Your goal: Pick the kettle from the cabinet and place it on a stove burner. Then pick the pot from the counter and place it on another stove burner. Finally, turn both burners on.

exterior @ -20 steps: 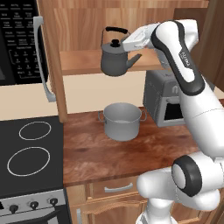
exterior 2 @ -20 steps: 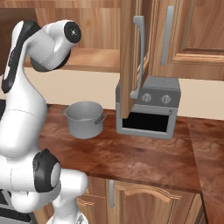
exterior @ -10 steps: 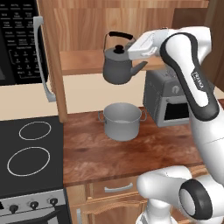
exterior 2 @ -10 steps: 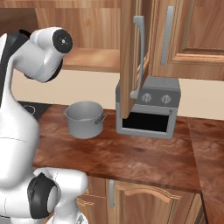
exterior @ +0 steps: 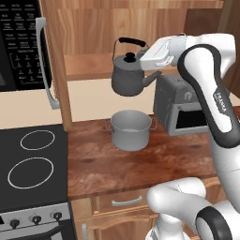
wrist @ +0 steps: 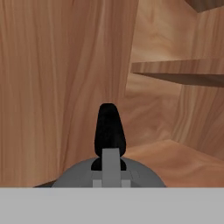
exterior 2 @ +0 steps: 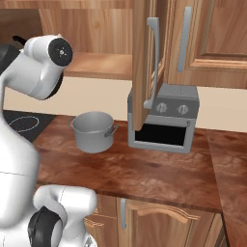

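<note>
Left base view: kettle (exterior: 127, 77) held in air by black arched handle, just out front of cabinet (exterior: 93, 65) shelf, above pot (exterior: 131, 129)
Gripper (exterior: 146, 52): clamped tight on kettle handle, right end
Pot: upright on counter (exterior: 117, 164), between cooktop (exterior: 33, 168) and toaster oven (exterior: 180, 105)
Hand view: handle and grey kettle top close, cabinet wood behind

Kettle (exterior: 127, 79) dull metal; counter (exterior: 140, 164) glossy wood.
</note>
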{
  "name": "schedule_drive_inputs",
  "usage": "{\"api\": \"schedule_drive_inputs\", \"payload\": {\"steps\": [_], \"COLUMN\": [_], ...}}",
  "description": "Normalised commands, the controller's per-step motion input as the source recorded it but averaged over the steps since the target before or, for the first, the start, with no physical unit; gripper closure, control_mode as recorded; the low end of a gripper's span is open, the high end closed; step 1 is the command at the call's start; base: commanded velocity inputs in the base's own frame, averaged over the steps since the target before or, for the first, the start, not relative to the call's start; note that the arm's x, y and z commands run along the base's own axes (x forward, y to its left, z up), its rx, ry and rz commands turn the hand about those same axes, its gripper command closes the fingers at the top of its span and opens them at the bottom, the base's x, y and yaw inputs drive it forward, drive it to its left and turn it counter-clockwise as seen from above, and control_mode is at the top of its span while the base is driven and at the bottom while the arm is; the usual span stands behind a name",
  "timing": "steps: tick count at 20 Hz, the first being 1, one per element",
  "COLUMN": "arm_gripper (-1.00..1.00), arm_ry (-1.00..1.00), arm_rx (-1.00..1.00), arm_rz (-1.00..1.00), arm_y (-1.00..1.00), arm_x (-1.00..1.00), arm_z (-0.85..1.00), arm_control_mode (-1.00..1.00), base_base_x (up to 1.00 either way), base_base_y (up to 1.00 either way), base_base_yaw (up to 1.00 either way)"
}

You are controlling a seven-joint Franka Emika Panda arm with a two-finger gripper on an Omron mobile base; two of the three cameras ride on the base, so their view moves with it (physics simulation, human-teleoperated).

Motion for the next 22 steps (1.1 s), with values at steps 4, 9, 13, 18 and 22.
{"api": "schedule_drive_inputs", "payload": {"steps": [4, 9, 13, 18, 22], "arm_gripper": [1.0, 1.0, 1.0, 1.0, 1.0], "arm_ry": [0.01, 0.01, 0.02, 0.01, 0.0], "arm_rx": [0.0, 0.0, 0.0, 0.0, 0.0], "arm_rz": [0.0, 0.0, 0.0, 0.0, 0.0], "arm_y": [0.0, 0.0, 0.0, 0.0, 0.0], "arm_x": [-0.37, -0.37, -0.4, -0.19, 0.0], "arm_z": [-0.02, -0.07, -0.12, -0.04, 0.0], "arm_control_mode": [-1.0, -1.0, -1.0, -1.0, -1.0], "base_base_x": [0.0, 0.0, 0.0, 0.0, 0.0], "base_base_y": [0.0, 0.0, 0.0, 0.0, 0.0], "base_base_yaw": [0.0, 0.0, 0.0, 0.0, 0.0]}}
